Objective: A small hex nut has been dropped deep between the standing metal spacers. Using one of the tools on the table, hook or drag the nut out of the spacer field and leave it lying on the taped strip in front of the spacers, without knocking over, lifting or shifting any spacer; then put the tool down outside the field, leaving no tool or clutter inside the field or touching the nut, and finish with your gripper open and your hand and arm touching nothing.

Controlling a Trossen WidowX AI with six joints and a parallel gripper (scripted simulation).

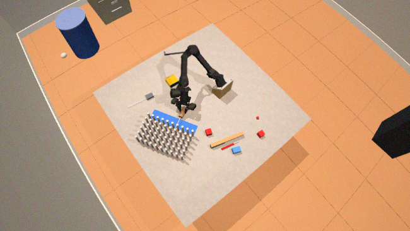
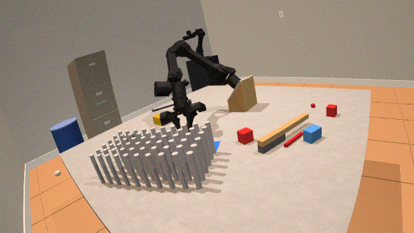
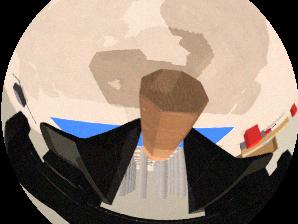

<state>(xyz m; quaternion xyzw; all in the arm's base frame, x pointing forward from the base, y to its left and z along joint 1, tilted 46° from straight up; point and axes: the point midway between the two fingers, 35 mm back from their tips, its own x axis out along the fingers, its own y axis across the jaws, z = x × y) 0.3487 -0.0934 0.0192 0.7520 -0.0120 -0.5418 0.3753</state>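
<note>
My gripper [image 1: 183,108] [image 2: 183,127] is shut on the brown wooden handle [image 1: 181,113] [image 3: 167,120] of a tool. It hangs above the blue taped strip [image 1: 158,114] [image 2: 218,146] [image 3: 75,127], at the front edge of the spacer field. A thin pale shaft [image 1: 179,121] runs from the handle down toward the front row; its far end is hidden. The metal spacers [image 1: 181,156] [image 2: 195,169] [image 3: 142,175] stand upright in close rows. The hex nut cannot be made out in any view. A grey-handled tool [image 1: 149,96] [image 3: 19,94] with a thin rod lies left of the strip.
A yellow block [image 1: 171,80] [image 2: 157,120] lies behind the gripper. Right of the field are a red cube [image 1: 209,132] [image 2: 245,135], a wooden bar [image 1: 227,139] [image 2: 283,128], a red stick-like tool [image 1: 228,146] [image 2: 293,139] and a blue block [image 1: 236,149] [image 2: 312,134].
</note>
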